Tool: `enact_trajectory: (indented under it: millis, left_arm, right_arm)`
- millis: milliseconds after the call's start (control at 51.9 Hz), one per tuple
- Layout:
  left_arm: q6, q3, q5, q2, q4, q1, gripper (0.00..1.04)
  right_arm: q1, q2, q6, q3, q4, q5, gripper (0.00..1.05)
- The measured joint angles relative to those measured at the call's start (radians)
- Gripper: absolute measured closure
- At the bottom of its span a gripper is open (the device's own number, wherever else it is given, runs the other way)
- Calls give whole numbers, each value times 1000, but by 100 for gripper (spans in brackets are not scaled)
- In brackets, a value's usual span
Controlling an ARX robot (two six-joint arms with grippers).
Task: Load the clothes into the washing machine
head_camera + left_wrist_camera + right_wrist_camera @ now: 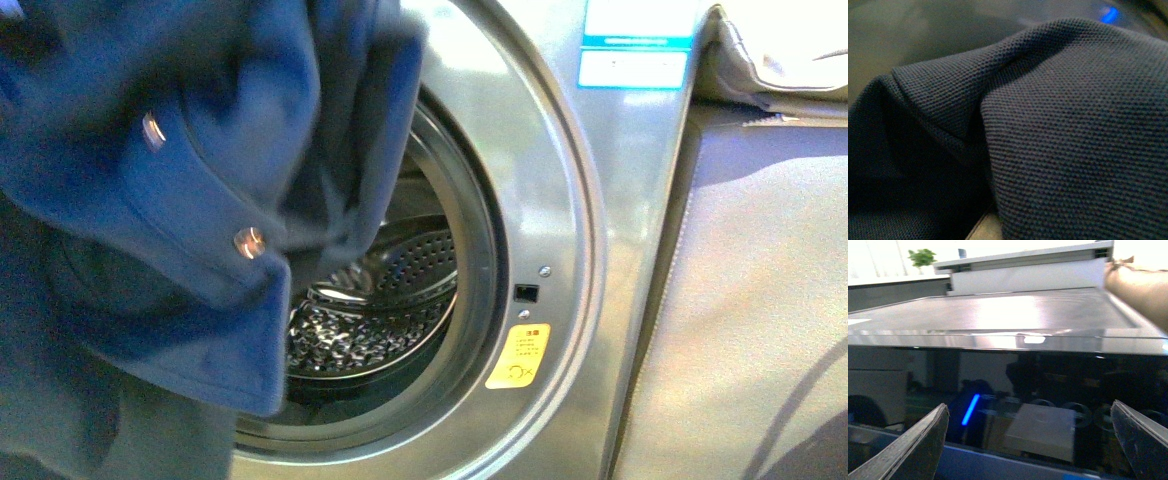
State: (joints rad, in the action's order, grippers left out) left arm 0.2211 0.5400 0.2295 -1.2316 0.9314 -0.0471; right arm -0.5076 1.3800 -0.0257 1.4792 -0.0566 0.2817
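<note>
The navy blue pique-knit clothes [190,200] hang in front of the washing machine's porthole in the front view and cover its left half; small metallic snaps show on a hem. The fabric fills the left wrist view [1063,150], so my left gripper is hidden under it, shut on the clothes. The silver-grey washing machine [560,230] has an open porthole with a perforated steel drum [390,310] and a yellow sticker [518,356]. My right gripper [1030,440] is open and empty, with its fingers [908,442] spread before the machine's dark glossy panel [1048,390].
A blue-white label [636,45] sits on the machine's upper front. A plain beige-grey panel [760,300] stands to the right, with cream folded fabric [780,50] on top of it. The machine's shiny top [998,315] shows in the right wrist view.
</note>
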Motion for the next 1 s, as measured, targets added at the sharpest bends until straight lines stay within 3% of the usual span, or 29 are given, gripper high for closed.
enact_trajectory:
  millis: [251, 501, 617, 1003]
  left_arm:
    - [0, 3, -35, -94, 60, -23, 98]
    - [-3, 4, -56, -179, 110, -39, 98]
    - [-6, 8, -63, -214, 127, -45, 98]
    - [-32, 51, -99, -372, 196, -46, 98]
  right_arm:
    - [20, -282, 17, -301, -74, 95, 8]
    - [-24, -490, 22, -560, -78, 241, 10]
    - [16, -562, 24, -635, 47, 187, 27]
    - [211, -794, 23, -1016, -71, -1, 80]
